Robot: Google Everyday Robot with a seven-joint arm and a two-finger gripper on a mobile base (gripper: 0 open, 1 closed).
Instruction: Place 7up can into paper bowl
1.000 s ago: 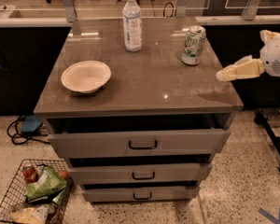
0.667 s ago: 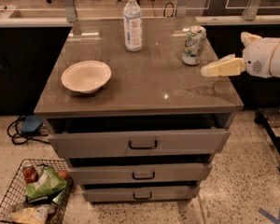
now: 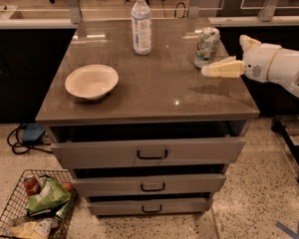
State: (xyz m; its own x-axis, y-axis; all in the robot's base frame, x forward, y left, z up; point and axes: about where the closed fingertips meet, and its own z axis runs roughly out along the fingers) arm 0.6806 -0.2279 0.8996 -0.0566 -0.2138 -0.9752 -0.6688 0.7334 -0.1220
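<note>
Standing upright on the far-right part of the cabinet top [image 3: 154, 96], the 7up can [image 3: 207, 47] showed its silver top and green logo, w/ nothing touching it. The gripper [image 3: 224, 55] sat just right of the can, above the top's right edge. Its jaws were spread wide & held nothing. One pale finger [image 3: 223, 68] pointed left, its tip just near of the can's base, and the other poked out farther back on the right. Whether that near finger touched the can couldn't be told. The white arm [image 3: 284, 66] came in from the right side of the scene.

The paper bowl [image 3: 91, 81] lay well apart from the can, on the left part of the top, approx. mid-depth, upright & w/ nothing in it. A clear plastic bottle [image 3: 141, 23] w/ a white cap stood well in from the far edge, between bowl & can in left-right terms.

Below the top, three drawers stepped outward. The top drawer [image 3: 149, 153] was pulled partly out, showing a dark gap above it. On the floor at near left sat a wire basket [image 3: 20, 203] of snack packets, w/ a tangle of cables [image 3: 25, 133] beyond it.
</note>
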